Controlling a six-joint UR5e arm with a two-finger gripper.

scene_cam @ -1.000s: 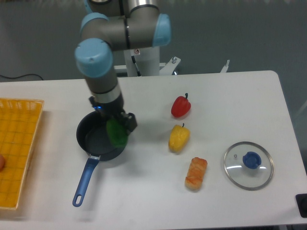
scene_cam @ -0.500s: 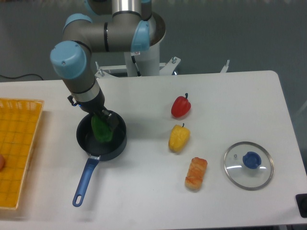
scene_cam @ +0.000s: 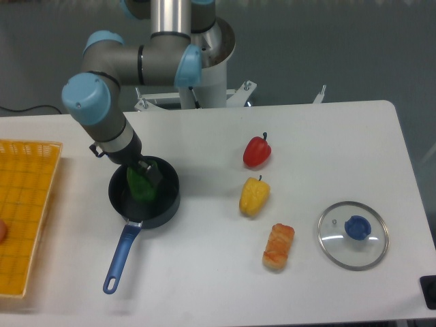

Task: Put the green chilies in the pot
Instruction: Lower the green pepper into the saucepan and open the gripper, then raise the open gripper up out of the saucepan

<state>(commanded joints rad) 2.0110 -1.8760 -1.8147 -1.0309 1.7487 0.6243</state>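
Note:
The green chilies, a glossy dark-green toy pepper, are inside the round dark pot at the table's left middle. The pot's long blue handle points toward the front. My gripper reaches down into the pot from the arm above and its fingers are still closed on the pepper's top. The wrist hides part of the pepper and the pot's far rim.
A red pepper and a yellow pepper lie to the right of the pot. A bread piece lies in front of them. A glass lid with a blue knob is at the right. A yellow basket stands at the left edge.
The arm has swung left and lowered. The green pepper moved from over the pot's right rim to inside the pot.

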